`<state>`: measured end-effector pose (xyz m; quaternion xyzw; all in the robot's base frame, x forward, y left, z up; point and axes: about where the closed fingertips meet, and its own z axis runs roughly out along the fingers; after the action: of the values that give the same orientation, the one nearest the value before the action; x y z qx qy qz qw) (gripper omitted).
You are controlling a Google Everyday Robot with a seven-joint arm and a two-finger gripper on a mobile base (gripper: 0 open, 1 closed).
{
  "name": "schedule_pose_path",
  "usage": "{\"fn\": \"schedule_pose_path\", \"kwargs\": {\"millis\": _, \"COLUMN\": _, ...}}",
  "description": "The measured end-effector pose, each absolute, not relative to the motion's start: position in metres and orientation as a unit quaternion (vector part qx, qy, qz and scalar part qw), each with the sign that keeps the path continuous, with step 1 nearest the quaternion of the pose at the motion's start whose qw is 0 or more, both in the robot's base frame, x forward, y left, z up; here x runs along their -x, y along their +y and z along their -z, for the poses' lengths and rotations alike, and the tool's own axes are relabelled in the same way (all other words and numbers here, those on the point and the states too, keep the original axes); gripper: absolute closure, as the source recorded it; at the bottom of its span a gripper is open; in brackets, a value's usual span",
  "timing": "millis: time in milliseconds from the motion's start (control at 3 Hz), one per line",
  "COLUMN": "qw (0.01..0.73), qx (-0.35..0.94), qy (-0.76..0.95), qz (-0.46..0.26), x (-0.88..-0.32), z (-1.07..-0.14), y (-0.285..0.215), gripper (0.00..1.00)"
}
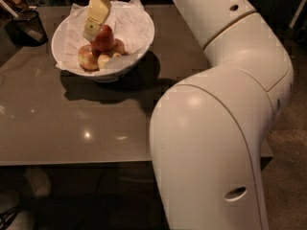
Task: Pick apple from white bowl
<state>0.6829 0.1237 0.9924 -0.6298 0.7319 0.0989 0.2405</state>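
Note:
The white bowl (143, 38), lined with crumpled white paper, stands at the far left of the table. The deep red apple (105, 38) sits on top of several smaller, paler apples (88, 57) in it. My gripper (96, 31) reaches down into the bowl from above. Its cream finger (95, 18) lies against the upper left side of the red apple, and the other finger is hidden behind this one and the hand. The gripper is wide open at the apple, which stands a little above the other fruit.
A small dark mesh cup (28, 27) with utensils stands at the far left, beside the bowl. My big white arm (216, 128) fills the right half of the view, over the brown table (72, 119). The table's front edge runs below.

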Motion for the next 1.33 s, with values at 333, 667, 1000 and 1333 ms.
{"fn": "schedule_pose_path", "kwargs": {"millis": 333, "qw": 0.241, "qx": 0.621, "qy": 0.738, "qz": -0.104, "x": -0.689, "z": -0.982, "y": 0.131, "gripper": 0.00}}
{"fn": "schedule_pose_path", "kwargs": {"millis": 667, "qw": 0.239, "qx": 0.617, "qy": 0.741, "qz": -0.114, "x": -0.692, "z": -0.972, "y": 0.137, "gripper": 0.00}}
{"fn": "schedule_pose_path", "kwargs": {"millis": 1000, "qw": 0.234, "qx": 0.616, "qy": 0.742, "qz": -0.120, "x": -0.693, "z": -0.966, "y": 0.140, "gripper": 0.00}}
{"fn": "schedule_pose_path", "kwargs": {"millis": 1333, "qw": 0.223, "qx": 0.611, "qy": 0.749, "qz": -0.127, "x": -0.697, "z": -0.953, "y": 0.140, "gripper": 0.00}}
